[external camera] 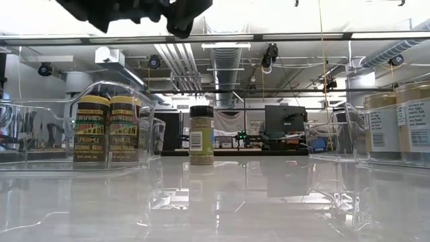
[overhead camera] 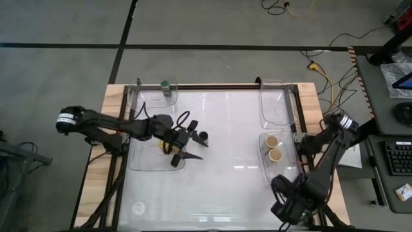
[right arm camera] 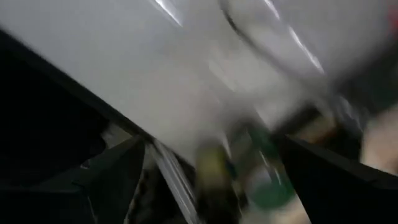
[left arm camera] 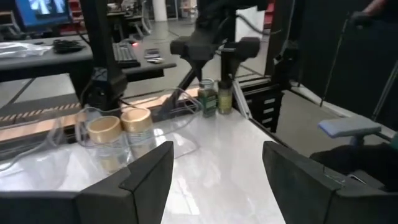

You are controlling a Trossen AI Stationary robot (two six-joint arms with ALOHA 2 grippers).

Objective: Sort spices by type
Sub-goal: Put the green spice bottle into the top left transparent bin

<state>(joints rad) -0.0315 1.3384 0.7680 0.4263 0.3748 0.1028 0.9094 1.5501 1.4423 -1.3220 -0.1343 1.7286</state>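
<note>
My left gripper [overhead camera: 196, 145] hovers open with nothing in it above the table's left half, beside the left clear tray [overhead camera: 138, 164]. A black-lidded spice jar [external camera: 201, 134] stands upright on the table just past it, lower than the fingers. Two yellow-lidded jars [external camera: 107, 128] stand in the left tray, and a green-lidded jar [overhead camera: 165, 85] stands at the far left. Two tan-lidded jars [overhead camera: 273, 147] stand in a right tray. My right gripper [overhead camera: 288, 211] points down, open, at the near right corner, above two jars [left arm camera: 214, 96].
Another clear tray [overhead camera: 277, 106] sits at the far right. The white tabletop [overhead camera: 225, 174] lies open between the trays. Wooden table edges and the arms' frames flank both sides. Desks and monitors stand beyond the table.
</note>
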